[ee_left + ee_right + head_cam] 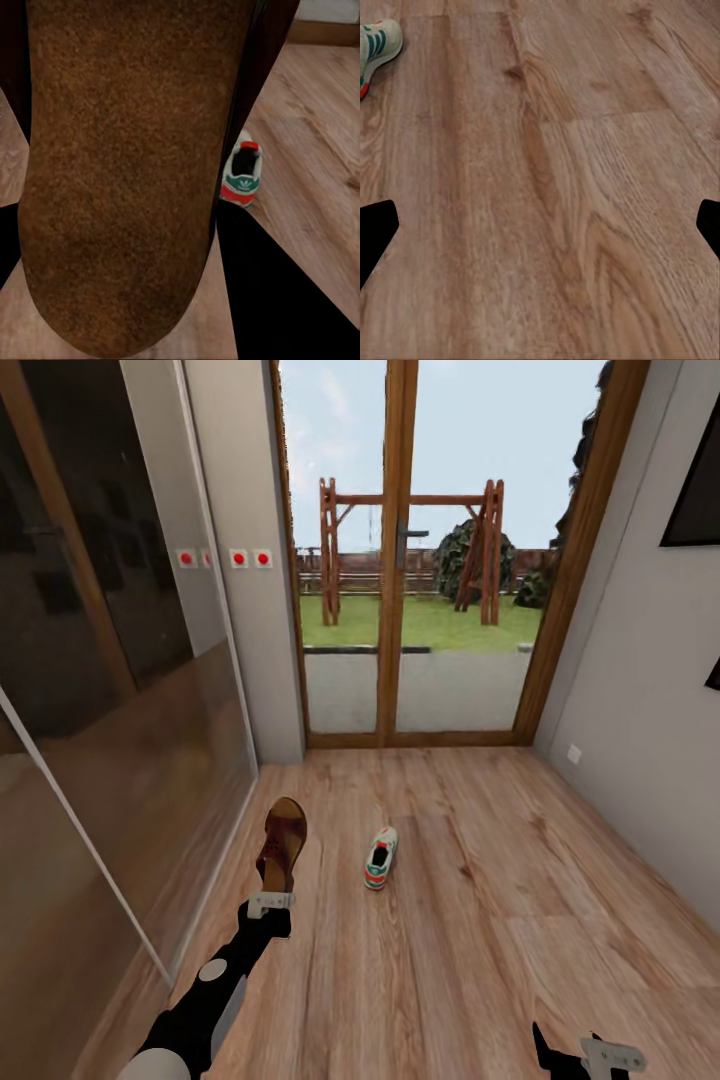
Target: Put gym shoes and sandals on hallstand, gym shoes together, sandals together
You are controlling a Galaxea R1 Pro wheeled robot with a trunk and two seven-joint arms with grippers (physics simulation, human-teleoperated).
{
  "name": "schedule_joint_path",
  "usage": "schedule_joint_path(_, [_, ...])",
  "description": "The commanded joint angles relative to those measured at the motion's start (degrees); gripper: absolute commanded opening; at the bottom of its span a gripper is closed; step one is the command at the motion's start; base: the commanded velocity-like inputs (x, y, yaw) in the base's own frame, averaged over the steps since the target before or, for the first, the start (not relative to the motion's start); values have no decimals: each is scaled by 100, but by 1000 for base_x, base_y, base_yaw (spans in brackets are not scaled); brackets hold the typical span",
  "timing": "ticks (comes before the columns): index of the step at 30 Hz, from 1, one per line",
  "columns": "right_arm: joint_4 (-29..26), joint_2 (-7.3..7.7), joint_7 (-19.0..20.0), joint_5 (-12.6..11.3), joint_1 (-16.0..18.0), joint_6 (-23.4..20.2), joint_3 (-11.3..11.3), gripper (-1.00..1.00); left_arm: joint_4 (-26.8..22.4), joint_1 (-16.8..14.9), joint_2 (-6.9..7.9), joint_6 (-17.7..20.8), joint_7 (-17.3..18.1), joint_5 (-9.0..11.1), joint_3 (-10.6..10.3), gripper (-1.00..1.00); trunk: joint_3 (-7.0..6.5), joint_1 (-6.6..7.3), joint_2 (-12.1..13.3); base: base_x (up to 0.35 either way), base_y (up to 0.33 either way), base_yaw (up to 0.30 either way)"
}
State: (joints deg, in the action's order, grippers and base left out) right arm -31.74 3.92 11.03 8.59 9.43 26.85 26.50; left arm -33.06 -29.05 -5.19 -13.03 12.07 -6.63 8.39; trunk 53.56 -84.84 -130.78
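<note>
left gripper (271, 903) clamped on brown sandal (281, 844), held off corridor floor (480, 920) | gym shoe (380, 857) on floor mid-corridor | right gripper (590, 1050) jaws wide apart, nothing between

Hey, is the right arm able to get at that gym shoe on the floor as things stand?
Probably yes. The right gripper is open and empty, and bare corridor floor lies between it and the gym shoe. The left gripper is busy holding a sandal.
</note>
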Motion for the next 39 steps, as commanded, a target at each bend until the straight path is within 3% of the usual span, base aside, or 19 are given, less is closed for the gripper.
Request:
schedule_joint_path(1, [1,-5,40,55,6,22,48,100,1,-5,-8,-25,39,-76,49,-100,5,-2,-2,312,180,0])
schedule_joint_path(11, [1,-5,40,55,7,22,48,100,1,-8,-16,-26,40,-76,42,-100,5,-2,-2,316,152,0])
schedule_joint_path(26, [1,-5,40,55,6,22,48,100,1,-13,-17,-29,41,-76,40,-100,5,-2,-2,337,10,-1])
schedule_joint_path(39, [1,-5,40,55,6,22,48,100,1,-13,-17,-25,41,-76,40,-100,5,-2,-2,337,24,-131])
